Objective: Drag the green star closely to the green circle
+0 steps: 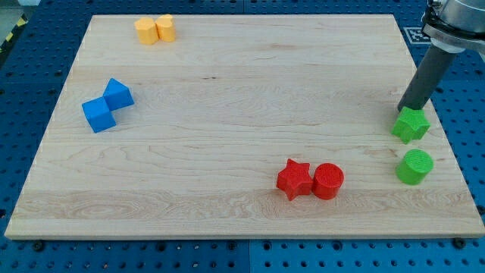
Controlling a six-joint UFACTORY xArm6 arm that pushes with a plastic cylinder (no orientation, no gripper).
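Blue pegboard is framing a pale wooden table (227,91), and we are working at its edge on the view's right. We have no jaws here, so nothing is clenched or released; we are only pushing with a dark rod. My tip (402,110) is sitting just above the green star (410,124) in the view, at its upper-left corner, touching it or very nearly so. The green circle (414,166) is lying just below the star, toward the view's bottom, with a narrow gap of bare wood between them.

We are judging this as the closing step: the star is already near the circle and only that last gap is remaining. From where my tip is standing, the next move is calling for a short, gentle push toward the view's bottom, kept centred on the star so it is not spinning off toward the nearby table edge.

Counting, we are seeing eight blocks: one green star, one green circle, one red star (294,179) touching one red circle (328,181), two blue blocks (107,105) far off toward the view's left, and two yellow blocks (154,29) at the view's top.
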